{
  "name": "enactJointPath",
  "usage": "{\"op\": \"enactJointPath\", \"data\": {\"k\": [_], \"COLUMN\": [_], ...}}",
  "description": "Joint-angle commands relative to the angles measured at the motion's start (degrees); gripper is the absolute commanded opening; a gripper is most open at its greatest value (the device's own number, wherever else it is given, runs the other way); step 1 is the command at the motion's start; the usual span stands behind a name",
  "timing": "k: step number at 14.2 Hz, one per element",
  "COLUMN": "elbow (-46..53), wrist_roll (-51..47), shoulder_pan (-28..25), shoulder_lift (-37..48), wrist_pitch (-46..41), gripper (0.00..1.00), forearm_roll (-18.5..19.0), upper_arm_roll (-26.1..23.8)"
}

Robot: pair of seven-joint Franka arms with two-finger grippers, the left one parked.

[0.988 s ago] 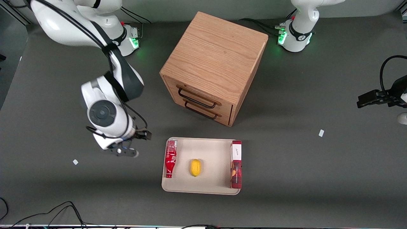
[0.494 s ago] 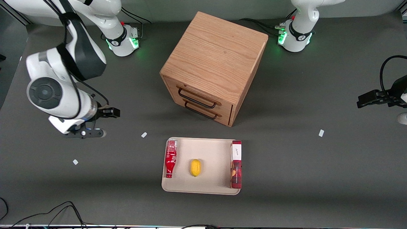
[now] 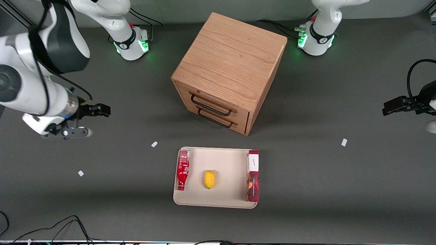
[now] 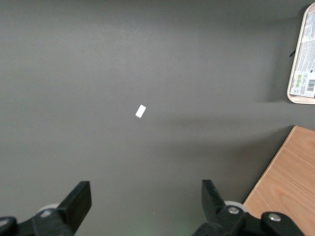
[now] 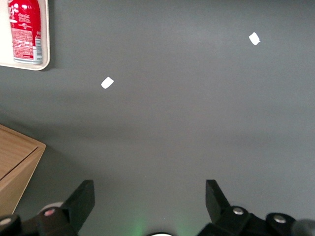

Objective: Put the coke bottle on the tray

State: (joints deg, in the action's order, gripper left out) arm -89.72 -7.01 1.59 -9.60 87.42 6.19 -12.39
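The coke bottle (image 3: 183, 169) lies on its side in the tray (image 3: 228, 200), along the tray edge nearest the working arm, cap toward the front camera. Its red body with white lettering also shows in the right wrist view (image 5: 25, 29), lying inside the tray's rim (image 5: 46, 34). My right gripper (image 3: 66, 132) hangs high over bare table toward the working arm's end, well apart from the tray. In the right wrist view the gripper (image 5: 149, 196) is open and empty, with only grey table between its fingers.
A yellow lemon (image 3: 209, 179) and a long red box (image 3: 252, 176) also lie in the tray. A wooden drawer cabinet (image 3: 228, 69) stands farther from the front camera than the tray. Small white paper scraps (image 3: 154, 144) lie on the table.
My right arm has swung up and away from the tray toward the working arm's end of the table. The bottle, lemon and box have not moved.
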Motion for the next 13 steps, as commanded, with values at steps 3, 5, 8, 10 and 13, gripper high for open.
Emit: {"op": "enactJointPath", "data": {"k": [3, 5, 8, 10, 13], "elbow": [-10.91, -9.61, -5.22, -4.15, -2.83], "wrist_roll": [2.88, 1.82, 2.61, 4.62, 6.57], "shoulder_pan": [-10.62, -11.95, -14.07, -12.84, -10.99], "shoulder_lift": [13.37, 13.65, 12.86, 12.68, 12.51], "wrist_pitch": [3.37, 2.33, -1.71, -3.91, -6.29], "gripper": [1.0, 1.0, 1.0, 1.0, 1.0], "forearm_roll": [-4.87, -4.87, -5.48, -6.89, -6.89], "upper_arm_roll": [13.6, 14.67, 16.96, 16.78, 16.25]}}
